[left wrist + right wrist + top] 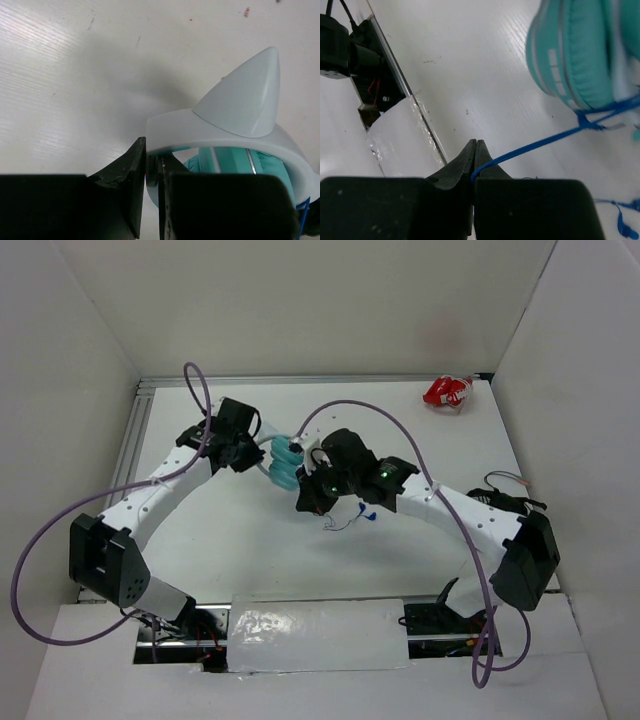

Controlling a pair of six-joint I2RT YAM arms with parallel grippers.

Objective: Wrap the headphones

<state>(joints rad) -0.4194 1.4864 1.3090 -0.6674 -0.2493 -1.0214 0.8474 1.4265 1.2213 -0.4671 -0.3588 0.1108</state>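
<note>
My left pincer [152, 161] is clenched on the headband [175, 127] of the headphones [283, 464], gripping its white edge just at 7 o'clock from the pointed ear [247, 95]. My right pincer [475, 146] is clenched on the cord [535, 145]; the blue line runs from my fingertips toward 2 o'clock up to the teal ear cup [575, 60]. The headphones sit mid-bench [420, 440], a little toward 10 o'clock of centre, between my two pincers: left one at their 10 o'clock, right one at their 4 o'clock. I cannot tell whether they touch the bench. Loose cord end [362, 516] lies on the bench at 5 o'clock from the cups. A red-white thing [447, 391] lies well apart in the 1 o'clock corner.
</note>
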